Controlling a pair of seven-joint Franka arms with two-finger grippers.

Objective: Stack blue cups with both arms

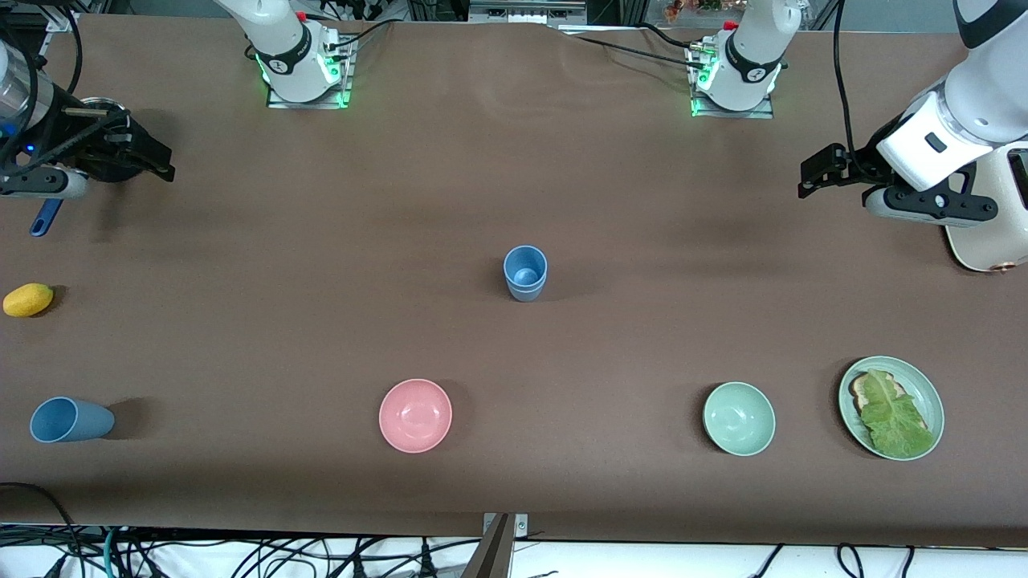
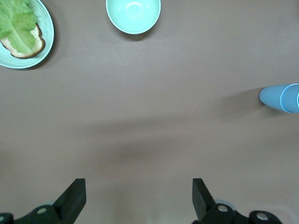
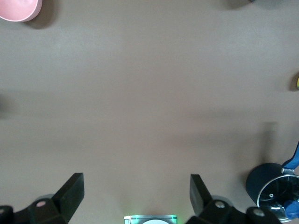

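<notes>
Both grippers, left [image 1: 811, 178] and right [image 1: 157, 164], hang wide open and empty over the table ends, while of three blue cups, two sit stacked upright [image 1: 525, 273] mid-table, one tipped [image 1: 71, 420] on the right arm's side

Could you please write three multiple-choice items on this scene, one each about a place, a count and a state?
1. Where are the upright blue plastic cups?
A. mid-table
B. on the green plate
C. in the pink bowl

2. How many blue cups are on the table?
A. one
B. two
C. three

3. How does the blue cup at the right arm's end lie?
A. upright
B. on its side
C. upside down

Answers: 1 A, they stand nested mid-table; 2 C, two are nested and one is on its side; 3 B, its mouth faces sideways. The left gripper and right gripper wait open, holding nothing.
</notes>
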